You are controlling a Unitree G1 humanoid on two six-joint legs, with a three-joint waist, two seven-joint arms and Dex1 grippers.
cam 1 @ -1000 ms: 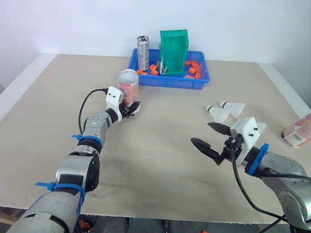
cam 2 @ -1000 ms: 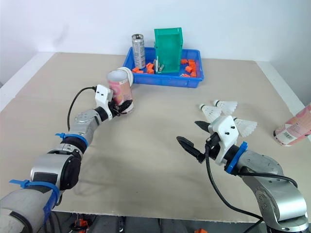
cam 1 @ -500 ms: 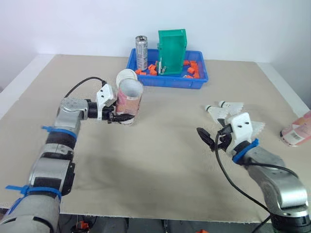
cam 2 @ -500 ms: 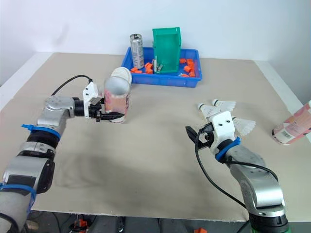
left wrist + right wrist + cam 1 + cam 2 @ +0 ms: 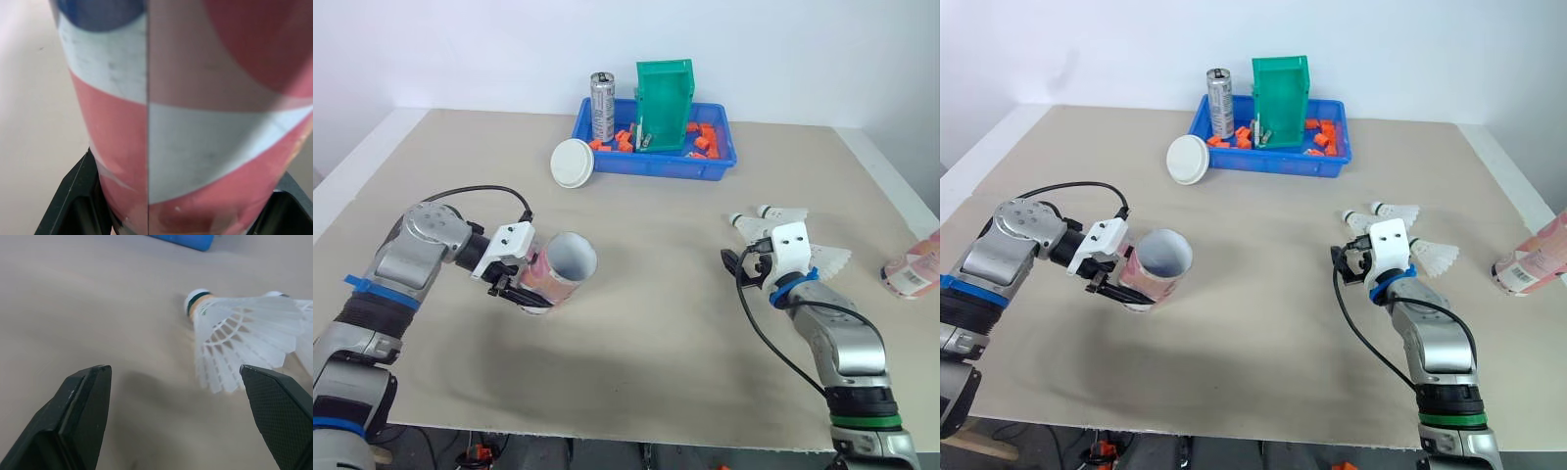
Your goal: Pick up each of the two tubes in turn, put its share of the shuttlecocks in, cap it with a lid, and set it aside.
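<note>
The left arm reached in from the left side, bent at the elbow, with its forearm low over the table point(image 5: 636, 333). The left gripper point(image 5: 521, 292) was squeezed tight on the pink and white tube point(image 5: 556, 274), near its bottom end. The tube was tipped on a slant, its open mouth facing up and to the right. Farther back lay a white lid point(image 5: 573, 161), just beside the blue tray point(image 5: 717, 166). On the right, the right arm was bent, and the right gripper point(image 5: 171, 377) was low over the table, fingers spread apart and holding nothing, near 3 shuttlecocks point(image 5: 775, 213). A 2nd tube point(image 5: 911, 269) lay at the right edge
</note>
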